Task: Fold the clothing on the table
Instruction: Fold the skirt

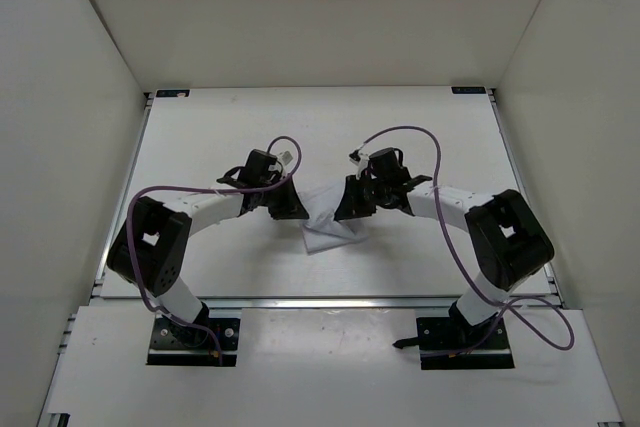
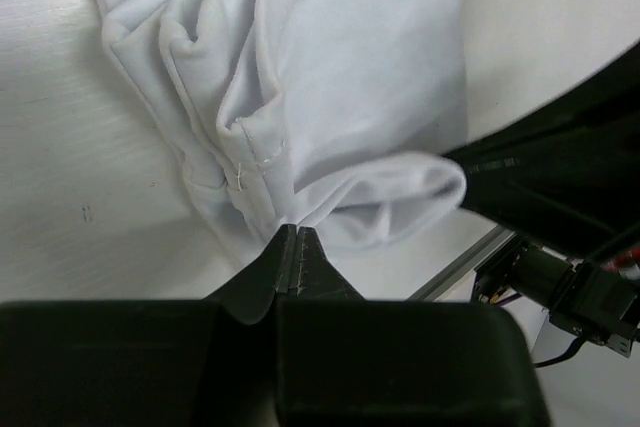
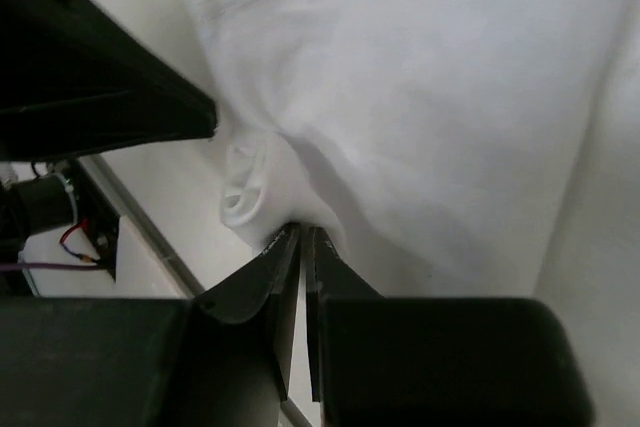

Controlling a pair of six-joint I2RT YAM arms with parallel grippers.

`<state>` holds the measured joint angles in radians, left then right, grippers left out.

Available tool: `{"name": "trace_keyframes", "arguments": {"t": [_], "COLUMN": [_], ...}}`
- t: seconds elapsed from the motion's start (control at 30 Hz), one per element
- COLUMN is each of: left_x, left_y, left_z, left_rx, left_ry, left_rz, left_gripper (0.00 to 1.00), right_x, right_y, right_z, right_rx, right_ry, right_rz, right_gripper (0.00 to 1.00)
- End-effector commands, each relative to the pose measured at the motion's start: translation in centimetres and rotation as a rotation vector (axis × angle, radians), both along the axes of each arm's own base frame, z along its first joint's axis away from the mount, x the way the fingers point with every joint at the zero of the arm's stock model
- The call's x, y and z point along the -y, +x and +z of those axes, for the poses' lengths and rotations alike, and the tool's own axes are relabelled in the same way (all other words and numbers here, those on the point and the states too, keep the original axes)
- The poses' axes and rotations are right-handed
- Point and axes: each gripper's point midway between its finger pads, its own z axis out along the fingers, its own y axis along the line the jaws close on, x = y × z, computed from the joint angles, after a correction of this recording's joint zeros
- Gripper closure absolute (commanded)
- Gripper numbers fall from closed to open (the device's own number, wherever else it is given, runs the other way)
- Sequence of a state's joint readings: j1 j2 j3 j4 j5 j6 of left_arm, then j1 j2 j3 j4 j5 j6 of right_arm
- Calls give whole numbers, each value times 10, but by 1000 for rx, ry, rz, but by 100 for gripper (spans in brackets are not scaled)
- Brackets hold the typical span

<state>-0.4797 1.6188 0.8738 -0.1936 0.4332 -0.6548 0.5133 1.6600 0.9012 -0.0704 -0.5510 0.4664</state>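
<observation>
Left wrist: clothing between tight jaws

The left arm and right arm are each being made up of white links and bulky black joints. Purple cables are being looped along both. Black base plates are being used underneath. The left gripper and right gripper are being shown black, with tapered fingers.
</observation>
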Motion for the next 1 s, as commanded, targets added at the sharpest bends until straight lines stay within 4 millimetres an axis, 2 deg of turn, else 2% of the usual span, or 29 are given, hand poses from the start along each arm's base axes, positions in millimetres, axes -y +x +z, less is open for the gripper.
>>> {"name": "trace_keyframes", "arguments": {"t": [0.0, 0.03, 0.13, 0.33, 0.37, 0.47, 0.57, 0.67, 0.7, 0.73, 0.77, 0.83, 0.87, 0.93, 0.97], "left_x": [-3, -4, -2, -11, -8, -16, -21, -22, -22, -21, -21, -23, -21, -23, -24], "left_y": [11, 12, 15, 18, 19, 23, 26, 29, 29, 35, 38, 44, 50, 52, 55], "left_z": [12, 11, 10, 3, 6, 5, 3, 2, 2, 7, 7, 10, 16, 24, 27], "left_rx": [47, 50, 49, 33, 43, 41, 45, 35, 28, 41, 42, 47, 68, 75, 84], "left_ry": [-19, -13, -17, -5, -8, 1, 12, 21, 25, 19, 24, 27, 16, 13, 19], "left_rz": [18, 17, 19, 31, 21, 37, 34, 35, 27, 27, 27, 38, 35, 44, 52], "left_gripper": [100, 100, 100, 100, 100, 100, 100, 100, 100, 98, 99, 98, 98, 99, 98], "right_x": [-20, -24, -32, -51, -52, -55, -58, -57, -58, -57, -61, -52, -50, -34, -26], "right_y": [-13, -11, -26, -54, -57, -62, -62, -58, -54, -47, -43, -30, -24, -10, -9], "right_z": [38, 48, 50, 25, 20, 7, 9, 21, 34, 44, 63, 92, 105, 126, 116], "right_rx": [65, 100, 102, -2, -15, -55, -64, -55, -28, -9, 39, 100, 134, 199, 196], "right_ry": [116, 136, 155, 167, 156, 149, 167, 187, 201, 203, 219, 228, 237, 242, 218], "right_rz": [80, 86, 125, 227, 234, 242, 252, 260, 264, 252, 256, 218, 209, 138, 108], "right_gripper": [95, 95, 93, 96, 96, 96, 97, 97, 97, 93, 87, 78, 70, 69, 74]}}
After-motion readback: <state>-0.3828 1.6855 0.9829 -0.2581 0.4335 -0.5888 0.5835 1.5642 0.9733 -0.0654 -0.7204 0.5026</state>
